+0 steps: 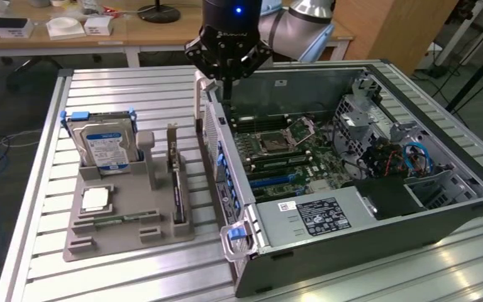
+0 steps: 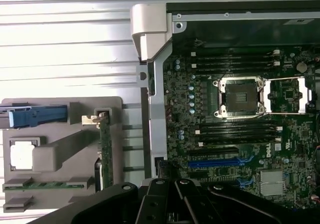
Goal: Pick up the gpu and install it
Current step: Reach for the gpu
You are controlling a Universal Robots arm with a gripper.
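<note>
nearest my camera, a grey moulded parts tray sits on the ribbed aluminium table. a slim green memory stick lies flat in the tray, with a square silver processor chip just behind it. the gpu, a thin black circuit card with a silver metal bracket at its far end, stands on its long edge in a slot. that slot runs along the tray's side toward the exterior view's right. the card is untouched, just beside the open dark grey tower case. i judge it light and stiff but fragile, with bare board and small parts on its faces. the exposed upper edge or the bracket end looks the safest place to take hold, pinching across its thin width. further back in the tray, a silver hard drive with a blue label stands upright in a blue caddy. inside the case lies the green motherboard, its processor socket bare. beyond it, the black two-fingered claw hangs over the case's rear wall. its fingers are together, gripping nothing, well apart from the gpu. a wooden workbench with small white boxes closes the background.
</note>
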